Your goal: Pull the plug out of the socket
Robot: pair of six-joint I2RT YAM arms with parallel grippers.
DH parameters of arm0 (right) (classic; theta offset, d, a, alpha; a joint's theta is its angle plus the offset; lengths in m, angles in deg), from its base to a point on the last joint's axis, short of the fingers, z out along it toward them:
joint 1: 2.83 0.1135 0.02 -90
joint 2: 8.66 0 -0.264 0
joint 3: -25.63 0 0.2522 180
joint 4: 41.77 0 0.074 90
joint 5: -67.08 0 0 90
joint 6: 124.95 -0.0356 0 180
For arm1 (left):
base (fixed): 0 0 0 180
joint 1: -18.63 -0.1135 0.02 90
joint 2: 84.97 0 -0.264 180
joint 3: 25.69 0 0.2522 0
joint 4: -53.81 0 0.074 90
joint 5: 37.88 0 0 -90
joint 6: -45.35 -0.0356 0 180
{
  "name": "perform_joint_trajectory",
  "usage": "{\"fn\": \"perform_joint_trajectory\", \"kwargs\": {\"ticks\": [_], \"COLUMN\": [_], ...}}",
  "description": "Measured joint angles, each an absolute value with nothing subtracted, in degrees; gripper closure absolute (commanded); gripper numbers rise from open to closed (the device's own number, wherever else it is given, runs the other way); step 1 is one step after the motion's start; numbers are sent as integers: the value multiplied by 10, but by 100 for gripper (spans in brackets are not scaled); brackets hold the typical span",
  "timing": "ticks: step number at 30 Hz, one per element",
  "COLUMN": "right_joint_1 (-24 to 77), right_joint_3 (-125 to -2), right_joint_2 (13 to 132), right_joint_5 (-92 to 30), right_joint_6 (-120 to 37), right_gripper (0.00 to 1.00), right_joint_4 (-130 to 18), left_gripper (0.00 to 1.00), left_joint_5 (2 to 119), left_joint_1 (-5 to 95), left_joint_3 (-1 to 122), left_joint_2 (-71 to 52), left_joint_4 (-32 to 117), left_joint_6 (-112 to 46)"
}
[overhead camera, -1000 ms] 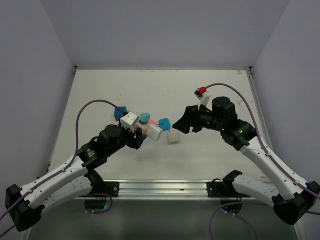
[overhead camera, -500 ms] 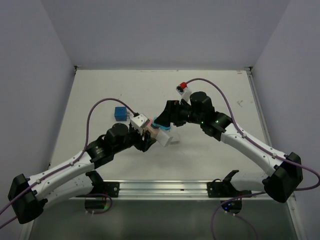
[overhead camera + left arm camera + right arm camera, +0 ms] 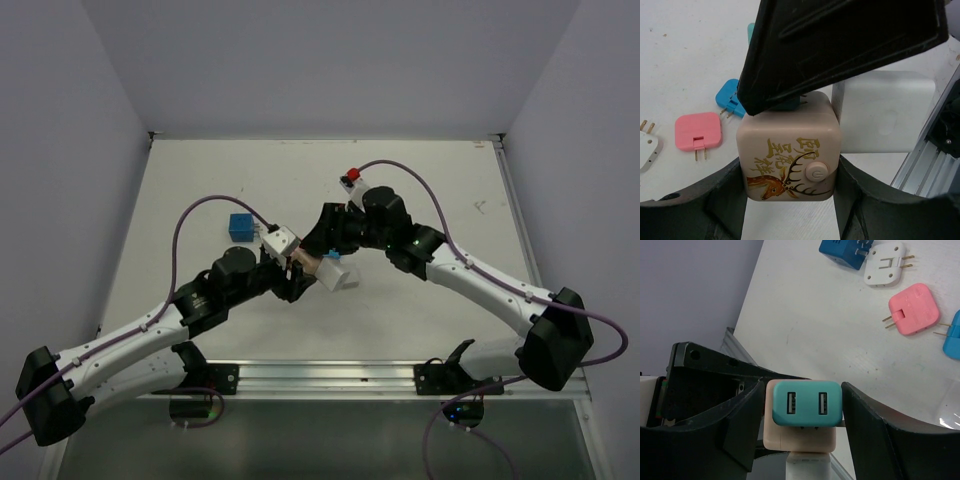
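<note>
White arms (image 3: 120,340), black joints (image 3: 225,275), purple cables (image 3: 178,232).

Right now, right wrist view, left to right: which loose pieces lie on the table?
dark blue cube → white plug → pink plug → light blue plug, cut off by the right edge.

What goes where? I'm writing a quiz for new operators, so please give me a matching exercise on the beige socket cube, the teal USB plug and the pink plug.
Things:
1. beige socket cube
2. teal USB plug
3. pink plug

Places:
A. lying loose on the table
B. between the fingers of the right gripper
C. clamped in the left gripper

Pairs: 1-C, 2-B, 3-A
</note>
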State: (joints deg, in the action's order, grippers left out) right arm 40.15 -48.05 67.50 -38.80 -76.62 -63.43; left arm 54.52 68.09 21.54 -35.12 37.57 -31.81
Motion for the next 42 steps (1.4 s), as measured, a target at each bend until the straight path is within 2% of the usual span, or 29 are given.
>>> {"fn": "perform_joint_trajectory", "kwargs": {"ticks": [1, 4, 5, 7, 8, 10, 11, 22, 28, 35, 42], "right_joint_1": [406, 412, 413, 412, 412, 413, 414, 403, 382, 261, 244], "right_joint_3": [-481, -481, -481, -481, -481, -481, -481, -488, -533, -666, -680], "right_joint_2": [677, 679, 679, 679, 679, 679, 679, 690, 700, 709, 711], "right_joint_5": [-388, -381, -377, -368, -364, -357, -354, -364, -378, -295, -283], "right_joint_6": [-767, -766, -765, -762, -762, -760, -760, -767, -759, -728, -703], "right_gripper": [36, 48, 59, 73, 86, 98, 100, 100, 100, 100, 100], "right_joint_4": [-634, -635, -636, -638, -638, -641, -646, -702, -769, -748, -764], "left_gripper": [100, 100, 100, 100, 100, 100, 100, 100, 100, 100, 100], "left_joint_5": [543, 539, 538, 537, 537, 537, 538, 553, 544, 556, 536], "left_joint_1": [682, 682, 682, 682, 682, 682, 682, 694, 708, 731, 732], "left_joint_3": [215, 215, 215, 215, 213, 206, 200, 128, 115, 58, 58], "left_joint_2": [-351, -351, -351, -351, -351, -352, -353, -357, -346, -336, -374], "left_joint_4": [376, 376, 378, 382, 384, 392, 397, 488, 538, 390, 332], "left_joint_6": [-317, -315, -312, -304, -301, -291, -286, -206, -171, -150, -140]}}
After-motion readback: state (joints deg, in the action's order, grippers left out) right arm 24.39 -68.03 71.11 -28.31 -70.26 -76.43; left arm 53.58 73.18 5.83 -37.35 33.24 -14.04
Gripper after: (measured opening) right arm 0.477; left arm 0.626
